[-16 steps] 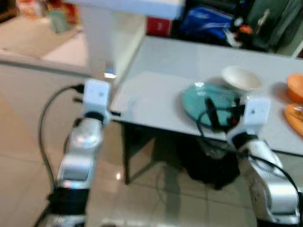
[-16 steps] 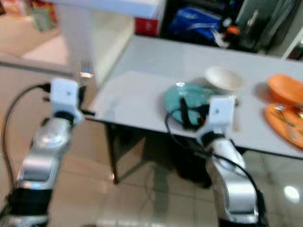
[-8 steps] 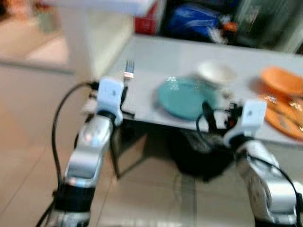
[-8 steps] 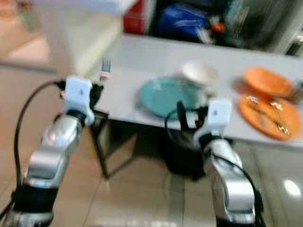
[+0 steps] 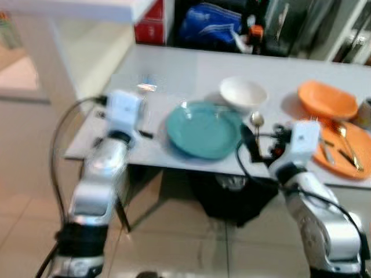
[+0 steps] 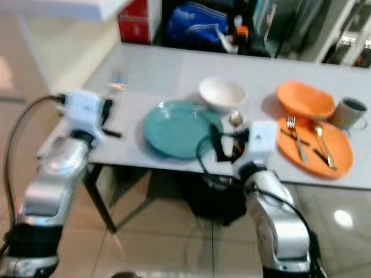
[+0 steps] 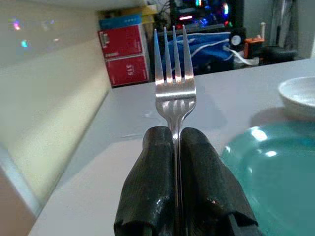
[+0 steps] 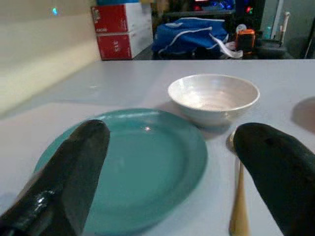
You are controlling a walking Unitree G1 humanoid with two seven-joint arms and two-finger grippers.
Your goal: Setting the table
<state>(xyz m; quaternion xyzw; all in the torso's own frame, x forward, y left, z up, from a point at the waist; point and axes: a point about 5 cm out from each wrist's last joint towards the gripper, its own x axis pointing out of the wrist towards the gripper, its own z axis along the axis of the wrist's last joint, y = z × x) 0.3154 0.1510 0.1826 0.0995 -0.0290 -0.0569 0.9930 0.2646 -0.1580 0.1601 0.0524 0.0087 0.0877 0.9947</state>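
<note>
Left gripper (image 7: 174,147) is clamped on the fork (image 7: 173,73), tines out, over the table (image 5: 185,66) left of the teal plate (image 5: 203,128). Right gripper (image 8: 172,167) hangs spread wide at the plate's near edge, empty. Risk: fork is pinched high on the handle, so it could pivot, clip the plate rim or land crooked.

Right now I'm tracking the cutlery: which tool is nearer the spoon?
Right. The right tool hovers open just before the spoon; the left tool, holding a fork, is left of the plate.
</note>
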